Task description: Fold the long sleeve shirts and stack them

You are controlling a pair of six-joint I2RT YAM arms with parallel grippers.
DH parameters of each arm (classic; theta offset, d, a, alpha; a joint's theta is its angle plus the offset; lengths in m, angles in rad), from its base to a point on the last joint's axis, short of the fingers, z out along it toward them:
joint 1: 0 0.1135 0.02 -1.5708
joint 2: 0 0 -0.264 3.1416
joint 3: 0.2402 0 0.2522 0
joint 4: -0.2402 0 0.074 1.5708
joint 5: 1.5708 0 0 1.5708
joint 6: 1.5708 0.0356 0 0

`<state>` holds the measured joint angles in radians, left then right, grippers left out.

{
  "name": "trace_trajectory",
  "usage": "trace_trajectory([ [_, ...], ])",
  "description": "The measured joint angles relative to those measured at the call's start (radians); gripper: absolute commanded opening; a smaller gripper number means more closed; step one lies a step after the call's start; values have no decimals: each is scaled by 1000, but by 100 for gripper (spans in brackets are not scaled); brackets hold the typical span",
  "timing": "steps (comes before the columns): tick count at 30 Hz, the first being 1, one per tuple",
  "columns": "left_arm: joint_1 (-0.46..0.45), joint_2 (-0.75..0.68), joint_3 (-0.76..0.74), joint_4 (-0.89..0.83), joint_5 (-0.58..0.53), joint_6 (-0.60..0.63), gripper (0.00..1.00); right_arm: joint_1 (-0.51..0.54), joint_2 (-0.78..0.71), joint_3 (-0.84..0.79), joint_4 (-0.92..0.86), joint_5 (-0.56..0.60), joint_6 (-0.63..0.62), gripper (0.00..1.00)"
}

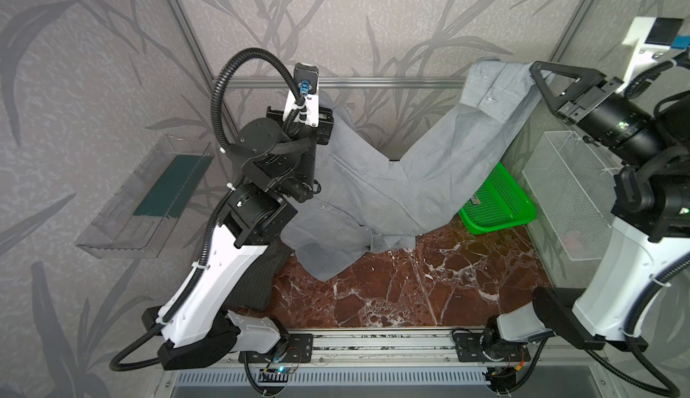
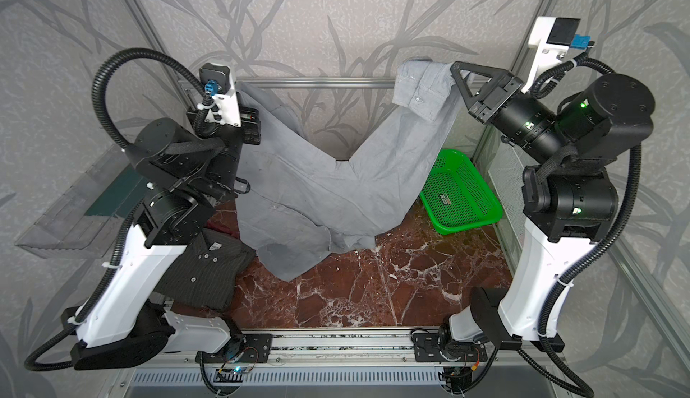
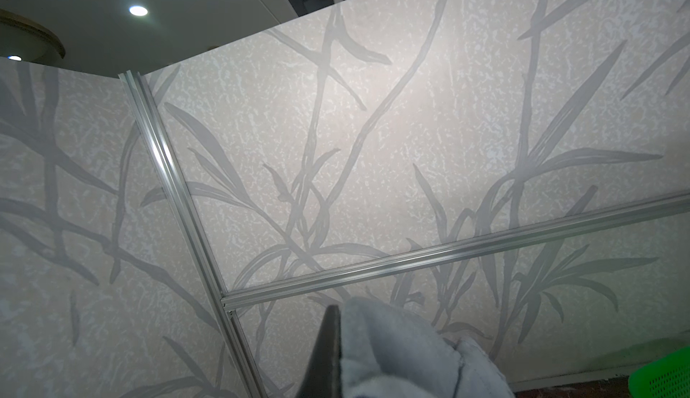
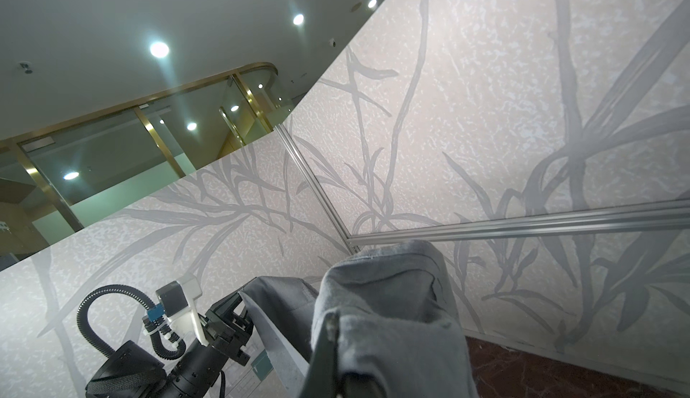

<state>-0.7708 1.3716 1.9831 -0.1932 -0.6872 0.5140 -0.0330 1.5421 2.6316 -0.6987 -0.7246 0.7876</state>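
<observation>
1. Top views, far left: clear plastic tray [image 1: 145, 198] fixed outside the work area, dark green strip inside; no part in the task.
2. Near left, partly under the left arm [image 2: 123, 284]: pinstriped shirt [image 2: 201, 269] lying on the table [image 1: 392, 291], collar and pale buttons up, compact in shape. Judged already folded, though partly hidden.
3. Just left of centre, raised: left gripper [image 3: 334, 344], clamped on an edge of the grey shirt [image 1: 392, 191], with cloth bunched against one dark finger in the left wrist view.
4. Centre: grey shirt held up, sagging in a deep V between both grippers, lowest flap hanging toward the near middle. Cannot tell whether touching the table.
5. Far right, raised: right gripper [image 1: 537, 71], pinched tight on the same shirt just beside a buttoned cuff.
6. Right side: green basket [image 1: 496, 205] on the table, partly behind the hanging cloth; white wire basket [image 1: 571, 191] past the table's right edge.
7. Progress, as a judgement: roughly halfway. One shirt seemingly done, grey one lifted and spread but not yet laid flat. Left to do: lay down, fold sleeves and body, stack with the pinstriped one.
8. Surface and room: reddish-brown marble-look table; pale wall panels [image 1: 336, 23] with grey leaf pattern; aluminium rail [image 1: 336, 80] along the far side; ceiling spotlights [image 4: 158, 49] and brass-framed glass [image 4: 112, 153] beyond, in the right wrist view.
</observation>
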Motion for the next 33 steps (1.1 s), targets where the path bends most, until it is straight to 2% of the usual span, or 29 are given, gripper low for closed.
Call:
trace_trajectory([
  [7,1,200,83,-81,16,-21,0,77,75,-136,-168,63,-130,0],
  [11,14,332,147,-120,42,-44,0,93,93,-340,-167,108,-172,0],
  [13,30,406,206,-141,62,-75,0,100,126,-377,-164,129,-179,0],
  [15,54,482,285,-153,82,-115,0,108,207,-304,-174,150,-191,0],
  [21,122,689,517,-142,165,-260,0,130,565,311,-221,194,-205,0],
  [22,129,712,544,-132,175,-279,0,131,580,348,-217,194,-200,0],
  [24,140,766,596,-101,211,-316,0,130,561,328,-182,199,-188,0],
  [27,137,825,659,-42,265,-355,0,126,470,188,-89,210,-195,0],
  [29,127,841,685,8,302,-370,0,113,443,192,-52,226,-199,0],
  [33,105,820,709,101,363,-384,0,4,356,201,63,228,-143,0],
])
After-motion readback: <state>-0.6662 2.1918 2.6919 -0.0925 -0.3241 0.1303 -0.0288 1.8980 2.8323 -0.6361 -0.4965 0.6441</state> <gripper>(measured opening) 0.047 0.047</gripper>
